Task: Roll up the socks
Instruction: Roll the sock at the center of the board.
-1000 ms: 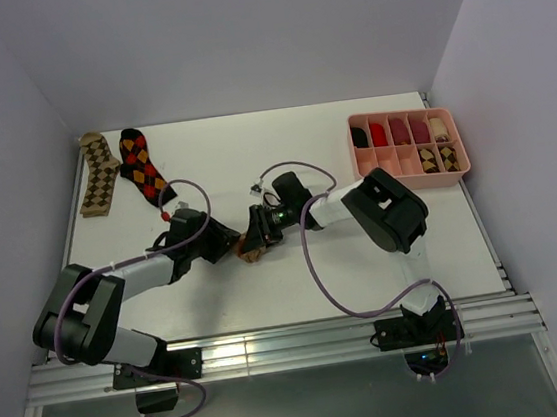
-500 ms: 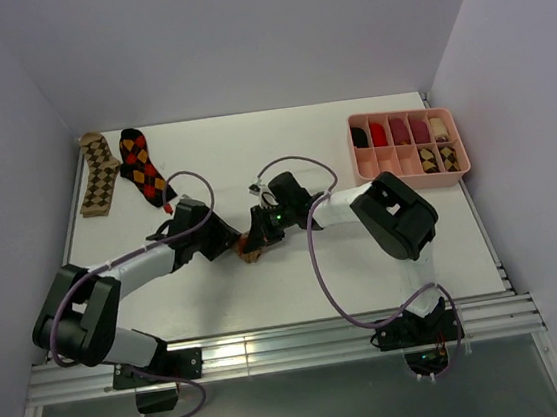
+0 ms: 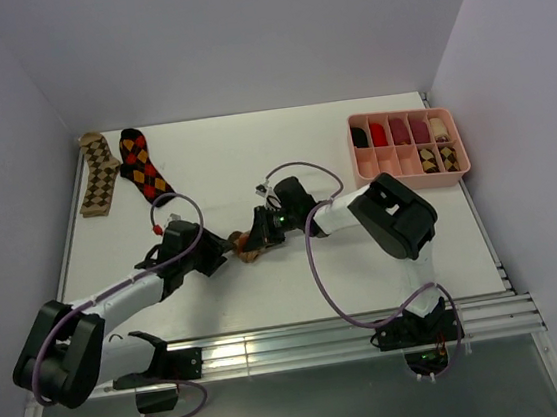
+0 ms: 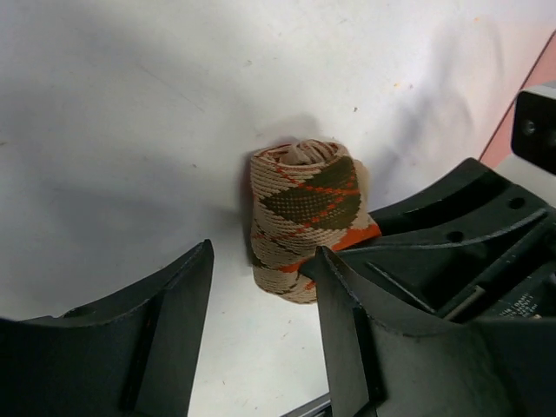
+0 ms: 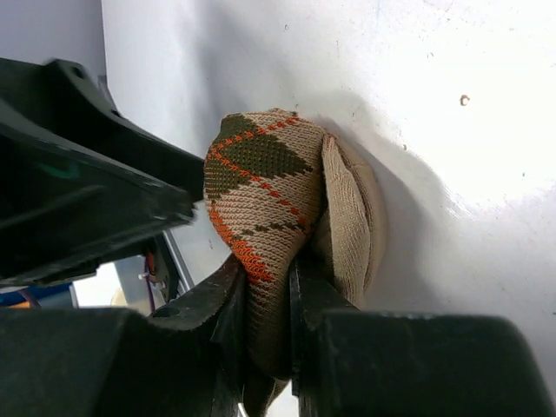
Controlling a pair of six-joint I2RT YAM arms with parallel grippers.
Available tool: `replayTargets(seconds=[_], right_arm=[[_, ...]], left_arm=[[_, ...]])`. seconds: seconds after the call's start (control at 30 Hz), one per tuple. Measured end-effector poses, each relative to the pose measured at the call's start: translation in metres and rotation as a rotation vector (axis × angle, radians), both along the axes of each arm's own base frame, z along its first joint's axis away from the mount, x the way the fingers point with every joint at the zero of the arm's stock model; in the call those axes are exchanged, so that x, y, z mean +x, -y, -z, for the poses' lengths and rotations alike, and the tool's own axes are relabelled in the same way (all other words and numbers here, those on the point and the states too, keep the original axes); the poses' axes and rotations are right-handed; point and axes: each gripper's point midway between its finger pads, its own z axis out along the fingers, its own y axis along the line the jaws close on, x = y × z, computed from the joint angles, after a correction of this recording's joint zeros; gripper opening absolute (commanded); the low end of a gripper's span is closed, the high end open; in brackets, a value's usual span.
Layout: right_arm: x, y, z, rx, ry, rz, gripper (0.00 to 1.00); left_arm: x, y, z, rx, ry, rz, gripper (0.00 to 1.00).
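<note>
Where the smooth white table [image 3: 303,155] stretches back, a pink plastic tray [image 3: 379,164] of square compartments sits at the right rear. Two flat knitted argyle socks, the tan-brown sock [image 3: 99,176] and the black-red sock [image 3: 143,167], lie side by side at the left rear. Near the middle, the beige-brown-orange sock [image 4: 300,217] forms a tight knitted cylinder. The right gripper [image 5: 268,278] pinches its loose fabric between narrow black fingers. The left gripper [image 4: 265,261] is spread, with the roll just beyond its tips.
</note>
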Motion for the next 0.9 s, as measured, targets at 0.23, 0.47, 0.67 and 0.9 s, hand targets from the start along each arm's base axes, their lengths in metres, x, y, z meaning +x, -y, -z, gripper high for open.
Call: replayTargets(seconds=[0.23, 0.47, 0.67, 0.9], right_arm=[[0.002, -0.004, 0.0, 0.028, -0.027, 0.01, 0.0], [0.004, -0.003, 0.001, 0.056, -0.051, 0.01, 0.0], [0.004, -0.006, 0.002, 0.094, -0.061, -0.007, 0.0], [0.001, -0.008, 0.002, 0.112, -0.075, -0.029, 0.0]], left_arm=[[0.002, 0.007, 0.013, -0.043, 0.01, 0.012, 0.54], [0.008, 0.012, 0.015, -0.08, 0.065, 0.016, 0.57], [0.011, 0.014, 0.009, -0.112, 0.125, 0.022, 0.59], [0.009, 0.008, 0.009, -0.133, 0.175, 0.012, 0.61]])
